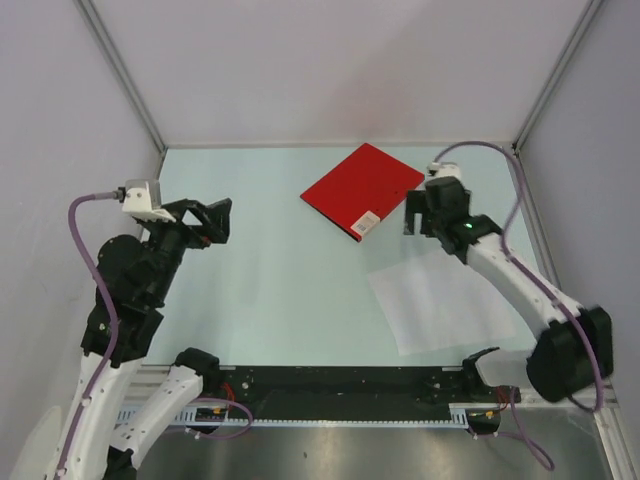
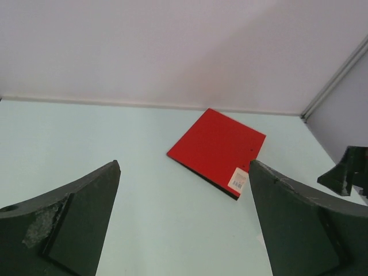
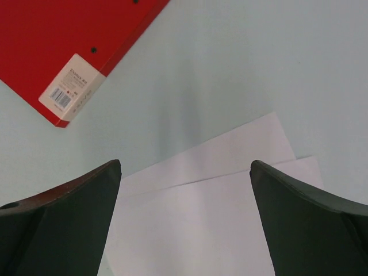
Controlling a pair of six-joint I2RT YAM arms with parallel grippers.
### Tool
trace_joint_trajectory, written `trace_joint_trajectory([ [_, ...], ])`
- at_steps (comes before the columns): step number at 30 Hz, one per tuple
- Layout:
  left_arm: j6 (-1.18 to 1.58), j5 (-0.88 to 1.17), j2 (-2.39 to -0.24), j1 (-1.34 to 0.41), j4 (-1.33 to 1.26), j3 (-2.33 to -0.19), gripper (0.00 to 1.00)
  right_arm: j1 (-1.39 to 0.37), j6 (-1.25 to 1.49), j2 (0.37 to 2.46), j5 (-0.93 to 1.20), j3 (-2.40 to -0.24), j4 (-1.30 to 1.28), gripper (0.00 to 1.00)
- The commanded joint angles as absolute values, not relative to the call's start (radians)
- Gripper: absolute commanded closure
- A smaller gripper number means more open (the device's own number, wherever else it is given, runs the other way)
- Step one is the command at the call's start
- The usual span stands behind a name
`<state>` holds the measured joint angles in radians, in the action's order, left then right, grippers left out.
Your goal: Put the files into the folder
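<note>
The red folder lies shut and flat at the back of the table, its white label at the near corner. It also shows in the left wrist view and the right wrist view. The files, two overlapping white sheets, lie flat on the table at the right, in front of the folder; they also show in the right wrist view. My right gripper is open and empty, above the files' far edge, just right of the folder. My left gripper is open and empty, raised at the left, pointing toward the folder.
The pale green table is enclosed by white walls with metal corner posts. A black rail with the arm bases runs along the near edge.
</note>
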<state>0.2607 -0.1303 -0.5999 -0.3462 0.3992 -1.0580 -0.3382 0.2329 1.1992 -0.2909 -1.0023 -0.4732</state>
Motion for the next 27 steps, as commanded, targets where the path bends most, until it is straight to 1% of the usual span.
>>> trace_joint_trajectory([
  [1, 0.282, -0.227, -0.678, -0.337, 0.491, -1.068, 0.00, -0.532, 0.092, 1.487, -0.519, -1.199, -0.345, 0.00],
  [2, 0.291, -0.253, -0.702, -0.337, 0.520, -1.077, 0.00, -0.610, 0.062, 1.565, -0.555, -1.241, -0.335, 0.00],
  [3, 0.299, -0.259, -0.739, -0.337, 0.576, -1.095, 0.00, -0.641, 0.002, 1.635, -0.584, -1.341, -0.321, 0.00],
  [4, 0.305, -0.259, -0.759, -0.337, 0.601, -1.103, 0.00, -0.673, -0.047, 1.773, -0.642, -1.386, -0.316, 0.00],
  [5, 0.311, -0.258, -0.773, -0.337, 0.624, -1.106, 0.00, -0.719, -0.086, 1.837, -0.666, -1.437, -0.308, 0.00],
  [6, 0.316, -0.232, -0.794, -0.336, 0.655, -1.106, 0.00, -0.741, -0.174, 1.898, -0.685, -1.481, -0.290, 0.00],
  [7, 0.316, -0.215, -0.801, -0.334, 0.666, -1.100, 0.01, -0.755, -0.208, 2.031, -0.710, -1.576, -0.288, 0.00],
  [8, 0.319, -0.206, -0.804, -0.334, 0.673, -1.094, 0.00, -0.771, -0.236, 2.090, -0.722, -1.630, -0.294, 0.00],
  [9, 0.327, -0.181, -0.799, -0.336, 0.678, -1.071, 0.00, -0.776, -0.267, 2.161, -0.727, -1.691, -0.352, 0.01],
  [10, 0.336, -0.160, -0.793, -0.334, 0.672, -1.056, 0.00, -0.779, -0.284, 2.215, -0.730, -1.815, -0.379, 0.07],
  [11, 0.337, -0.138, -0.785, -0.334, 0.663, -1.039, 0.00, -0.785, -0.304, 2.309, -0.739, -1.857, -0.391, 0.09],
  [14, 0.354, -0.095, -0.759, -0.334, 0.623, -0.982, 0.00, -0.796, -0.368, 2.414, -0.745, -1.972, -0.393, 0.17],
  [15, 0.359, -0.088, -0.758, -0.334, 0.611, -0.965, 0.00, -0.796, -0.377, 2.428, -0.744, -1.988, -0.391, 0.19],
  [17, 0.356, -0.086, -0.761, -0.334, 0.603, -0.957, 0.00, -0.795, -0.406, 2.459, -0.747, -2.008, -0.377, 0.26],
  [18, 0.351, -0.089, -0.764, -0.334, 0.601, -0.957, 0.00, -0.796, -0.413, 2.467, -0.747, -2.013, -0.377, 0.32],
  [20, 0.345, -0.098, -0.773, -0.334, 0.591, -0.956, 0.00, -0.796, -0.423, 2.480, -0.753, -2.005, -0.370, 0.35],
  [21, 0.339, -0.103, -0.776, -0.334, 0.588, -0.956, 0.00, -0.796, -0.426, 2.483, -0.759, -2.000, -0.368, 0.40],
  [26, 0.331, -0.109, -0.793, -0.334, 0.558, -0.953, 0.00, -0.793, -0.454, 2.493, -0.814, -1.956, -0.310, 0.50],
  [27, 0.333, -0.107, -0.796, -0.334, 0.554, -0.951, 0.01, -0.795, -0.457, 2.490, -0.828, -1.938, -0.295, 0.55],
])
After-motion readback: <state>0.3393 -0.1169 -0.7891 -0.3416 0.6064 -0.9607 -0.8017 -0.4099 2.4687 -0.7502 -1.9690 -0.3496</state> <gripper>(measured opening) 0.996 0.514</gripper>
